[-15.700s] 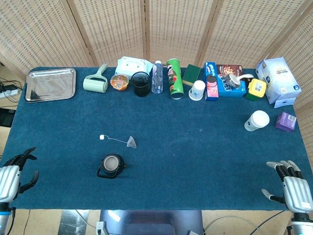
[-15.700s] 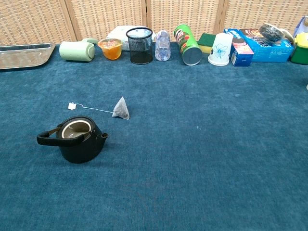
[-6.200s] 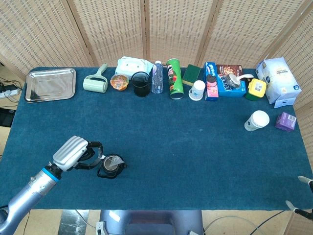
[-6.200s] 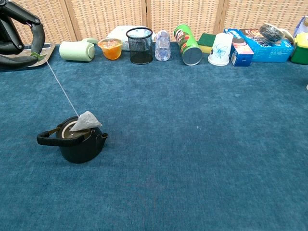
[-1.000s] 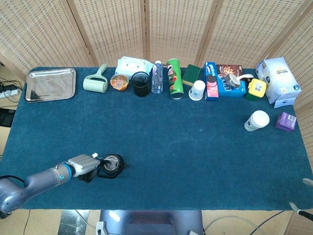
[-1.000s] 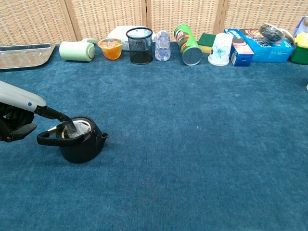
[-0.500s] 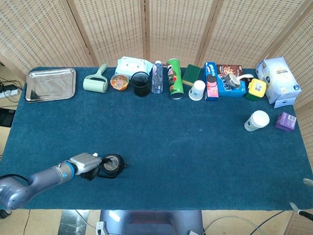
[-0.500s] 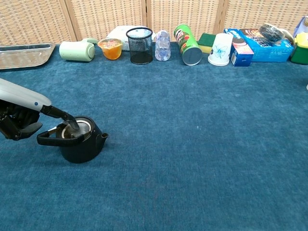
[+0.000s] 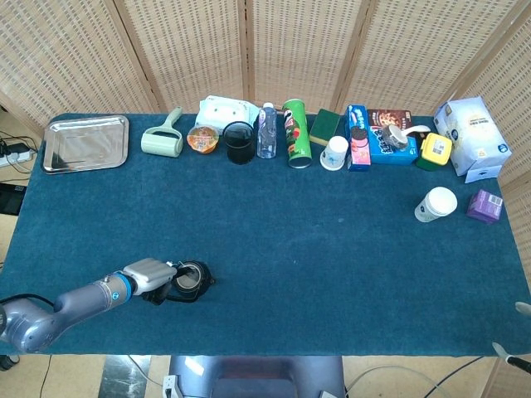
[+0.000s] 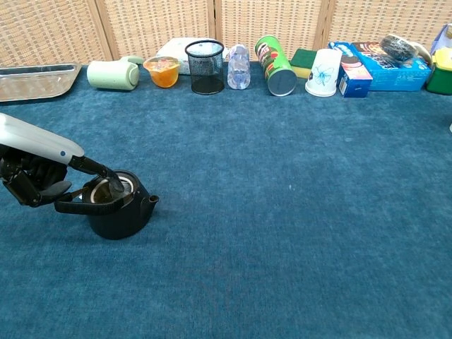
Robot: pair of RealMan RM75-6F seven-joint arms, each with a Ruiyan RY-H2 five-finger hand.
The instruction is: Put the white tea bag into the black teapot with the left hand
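The black teapot (image 10: 117,209) stands near the table's front left, also seen from above as teapot (image 9: 190,280). My left hand (image 10: 37,171) lies low just left of it. One dark finger (image 10: 99,174) reaches over the rim into the pot's mouth, and the others are curled in. The white tea bag (image 10: 121,188) shows only as a pale patch inside the opening under that fingertip. A small white bit, maybe its tag, sits at the rim beside the left hand (image 9: 150,276). Only two fingertips of my right hand (image 9: 520,308) show, spread apart at the lower right edge.
Along the far edge stand a metal tray (image 9: 85,143), a green roller (image 9: 163,141), a mesh cup (image 10: 205,66), a bottle, a green can (image 10: 275,66), paper cups and boxes. A lidded cup (image 9: 435,204) and purple box (image 9: 484,206) sit at the right.
My left hand has slid a little right toward the teapot and its finger has gone deeper into the mouth. The tea bag shows less than a second ago.
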